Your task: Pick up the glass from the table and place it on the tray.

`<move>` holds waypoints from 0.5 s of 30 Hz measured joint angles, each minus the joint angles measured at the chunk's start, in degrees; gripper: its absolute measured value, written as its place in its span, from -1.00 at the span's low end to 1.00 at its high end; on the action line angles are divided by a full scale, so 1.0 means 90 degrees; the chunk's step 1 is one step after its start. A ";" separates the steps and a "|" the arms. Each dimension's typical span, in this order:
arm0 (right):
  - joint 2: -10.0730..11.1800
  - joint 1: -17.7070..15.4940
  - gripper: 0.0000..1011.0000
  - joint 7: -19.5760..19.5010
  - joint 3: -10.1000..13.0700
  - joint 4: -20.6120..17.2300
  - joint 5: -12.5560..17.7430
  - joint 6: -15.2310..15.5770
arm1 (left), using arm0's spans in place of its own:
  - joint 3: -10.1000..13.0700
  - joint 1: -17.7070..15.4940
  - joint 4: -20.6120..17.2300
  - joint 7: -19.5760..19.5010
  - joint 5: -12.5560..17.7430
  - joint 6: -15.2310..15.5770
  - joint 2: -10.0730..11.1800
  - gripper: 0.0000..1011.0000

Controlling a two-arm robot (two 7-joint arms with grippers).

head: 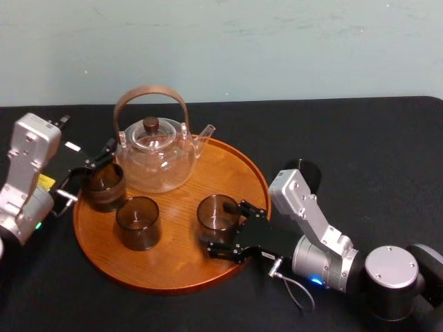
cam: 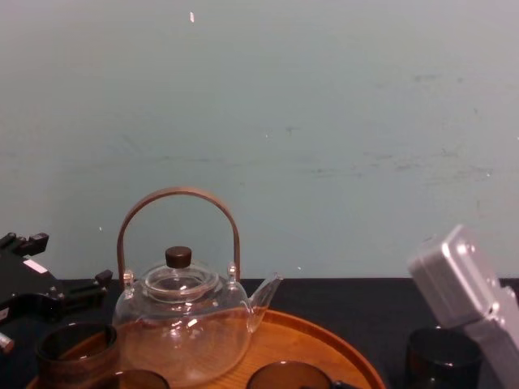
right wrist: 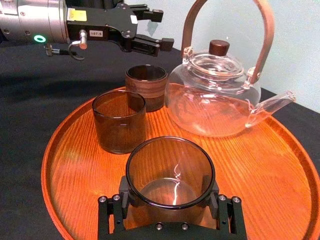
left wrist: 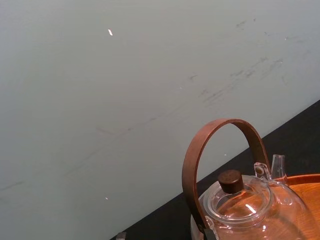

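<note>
A smoky brown glass (head: 218, 216) is just above the right part of the round wooden tray (head: 173, 280), and my right gripper (head: 219, 229) is shut on it. In the right wrist view the glass (right wrist: 170, 172) sits upright between the two black fingers (right wrist: 122, 195), its base just above the tray (right wrist: 280, 165). Two more brown glasses (head: 137, 221) (head: 104, 185) stand on the tray's left. My left gripper (head: 100, 158) hovers open just above and behind the far-left glass (right wrist: 146, 85), holding nothing.
A clear glass teapot (head: 158, 155) with a brown hoop handle stands at the back of the tray. Another dark glass (head: 303, 171) stands on the black table to the right of the tray, behind my right arm. A pale wall lies behind the table.
</note>
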 joint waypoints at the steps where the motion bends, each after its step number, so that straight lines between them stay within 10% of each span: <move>1: -0.0011 0.0010 0.79 0.0000 -0.0010 0.0020 -0.0007 -0.0003 | 0.0000 0.0000 0.0000 0.0000 0.0000 0.0000 0.0000 0.98; 15: -0.0098 0.0078 0.79 0.0038 -0.0054 0.0226 0.0009 -0.0034 | 0.0000 0.0000 0.0000 0.0000 -0.0001 0.0000 0.0000 0.98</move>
